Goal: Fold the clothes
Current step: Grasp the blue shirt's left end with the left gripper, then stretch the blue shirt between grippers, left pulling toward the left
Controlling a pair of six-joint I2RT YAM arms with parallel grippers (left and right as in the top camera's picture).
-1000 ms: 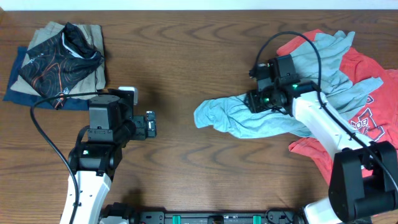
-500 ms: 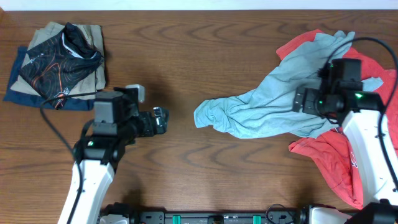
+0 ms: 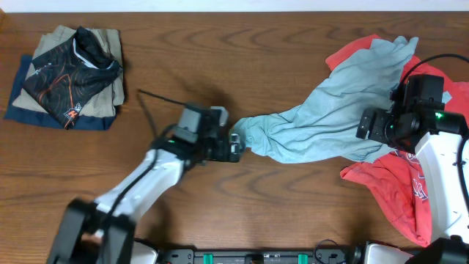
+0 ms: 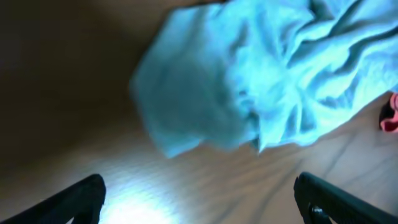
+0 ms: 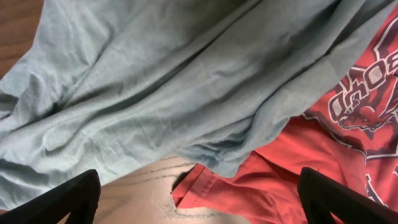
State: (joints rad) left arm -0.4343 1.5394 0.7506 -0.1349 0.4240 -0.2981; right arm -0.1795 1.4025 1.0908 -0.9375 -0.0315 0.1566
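Pale blue-grey short-sleeved T-shirt point(image 3: 322, 125): lies crumpled in a long bunch, one end overlapping the heap of red T-shirts with white lettering point(image 3: 399, 187), the other trailing well away from it. Left gripper point(image 3: 237, 143): sits at the end farthest from the red heap, jaws wide apart and empty, probably lined up to pinch that edge. Right gripper point(image 3: 364, 126): hovers over blue cloth just beside the red heap, jaws apart, nothing held, likely seeking a second hold for spreading flat.

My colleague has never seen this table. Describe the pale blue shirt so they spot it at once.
On the right half of the wooden table lies a heap of red shirts with white lettering. The pale blue-grey T-shirt trails from that heap in a crumpled band toward the table's middle. It is the only plain, unprinted garment on that side.
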